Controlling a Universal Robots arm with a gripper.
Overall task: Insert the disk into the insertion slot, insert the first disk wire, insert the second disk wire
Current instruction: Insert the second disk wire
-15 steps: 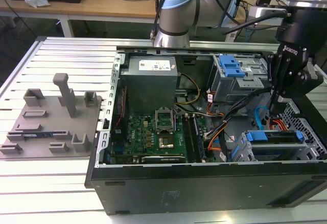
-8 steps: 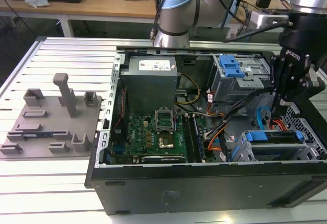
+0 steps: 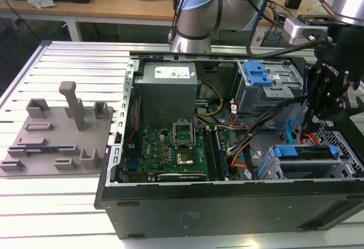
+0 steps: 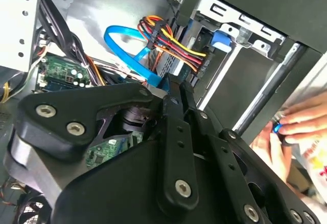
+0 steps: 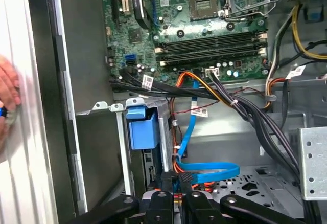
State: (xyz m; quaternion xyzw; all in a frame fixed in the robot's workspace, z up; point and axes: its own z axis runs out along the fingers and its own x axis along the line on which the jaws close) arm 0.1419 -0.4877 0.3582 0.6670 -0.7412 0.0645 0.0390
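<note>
First wrist view has the gripper (image 5: 179, 191) clenched on a black connector of the flat blue cable (image 5: 204, 172). The disk (image 5: 143, 129) already sits in the insertion slot (image 5: 120, 147). A hand (image 5: 7, 96) rests outside the case.

Slatted metal table (image 3: 68, 203), cluttered wooden bench (image 3: 114, 1)

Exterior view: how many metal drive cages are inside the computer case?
2. The taller cage with a blue latch stands farther back; the insertion slot, holding the disk, lies nearer. Others may be hidden.
</note>
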